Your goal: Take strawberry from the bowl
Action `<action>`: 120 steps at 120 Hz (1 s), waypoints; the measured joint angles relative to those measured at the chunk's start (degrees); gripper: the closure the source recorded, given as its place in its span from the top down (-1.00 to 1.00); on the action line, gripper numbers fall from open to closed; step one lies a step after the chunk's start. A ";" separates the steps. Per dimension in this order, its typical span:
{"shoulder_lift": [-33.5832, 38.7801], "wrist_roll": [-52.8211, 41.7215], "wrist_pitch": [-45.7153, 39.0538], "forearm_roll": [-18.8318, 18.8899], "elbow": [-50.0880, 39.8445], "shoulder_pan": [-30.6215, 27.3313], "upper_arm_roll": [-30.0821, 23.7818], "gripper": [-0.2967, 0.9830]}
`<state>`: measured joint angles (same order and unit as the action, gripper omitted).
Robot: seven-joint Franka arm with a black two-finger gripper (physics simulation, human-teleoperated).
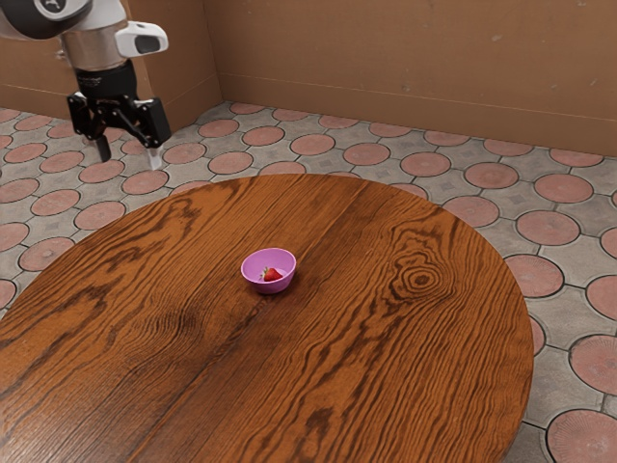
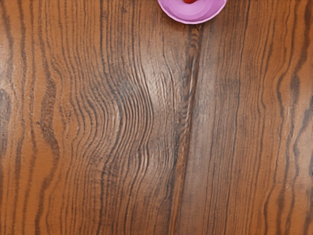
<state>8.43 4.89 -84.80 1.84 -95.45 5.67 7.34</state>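
Note:
High at the exterior view's upper left, my gripper (image 1: 129, 160) hangs open, its two fingers wide apart with nothing between them. A small red strawberry (image 1: 272, 275) lies inside a pink-purple bowl (image 1: 254, 261) on the round table, lower than the gripper and toward the exterior view's right. In the wrist view, part of the bowl (image 2: 195, 13) is cut off by the edge, with a bit of the red strawberry (image 2: 189, 1) in it.
The round wooden table (image 1: 386, 338) has dark grain and a curved edge. Around it lies a floor of grey paving with reddish discs (image 1: 548, 228), and a brown wall (image 1: 405, 58) stands behind.

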 joint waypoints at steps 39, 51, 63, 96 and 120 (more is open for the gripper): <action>1.63 1.00 -0.33 1.23 -2.84 1.08 -2.10 0.54; 0.29 1.40 -2.77 1.71 -9.28 1.31 -2.71 0.54; -0.76 1.62 -8.15 2.02 -16.34 1.44 -4.97 0.54; -11.74 -6.62 -20.38 5.96 -14.96 1.65 -6.89 0.54; -17.07 -15.07 -26.85 9.49 -13.13 0.61 -7.07 0.54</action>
<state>-8.64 -10.18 -111.66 11.33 -108.58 6.28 0.27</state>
